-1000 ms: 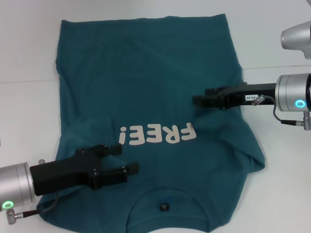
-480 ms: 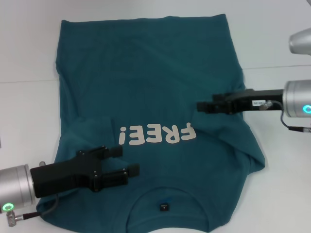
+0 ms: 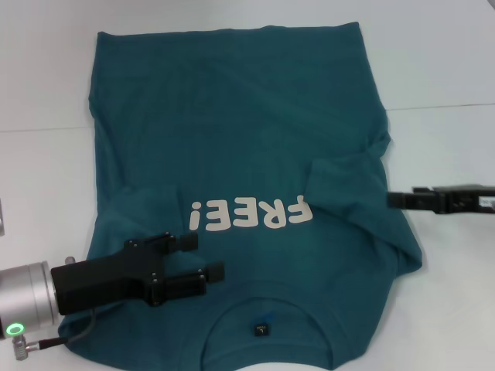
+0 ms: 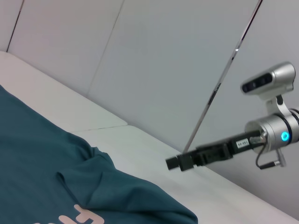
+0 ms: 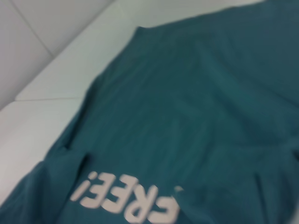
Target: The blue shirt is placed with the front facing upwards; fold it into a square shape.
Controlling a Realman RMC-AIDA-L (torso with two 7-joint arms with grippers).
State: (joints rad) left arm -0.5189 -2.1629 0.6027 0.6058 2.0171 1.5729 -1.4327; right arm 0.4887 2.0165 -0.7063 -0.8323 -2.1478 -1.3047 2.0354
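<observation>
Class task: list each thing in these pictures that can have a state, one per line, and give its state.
blue shirt: front up, both sleeves folded in over the body, not yet square.
left pincer: open, over the shirt near the collar, holding nothing.
right pincer: at the shirt's right edge, holding nothing.

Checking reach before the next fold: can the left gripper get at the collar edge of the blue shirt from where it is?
Probably yes. The left gripper hovers open over the blue shirt beside the collar, nothing between; the right gripper is off the shirt's side.
</observation>
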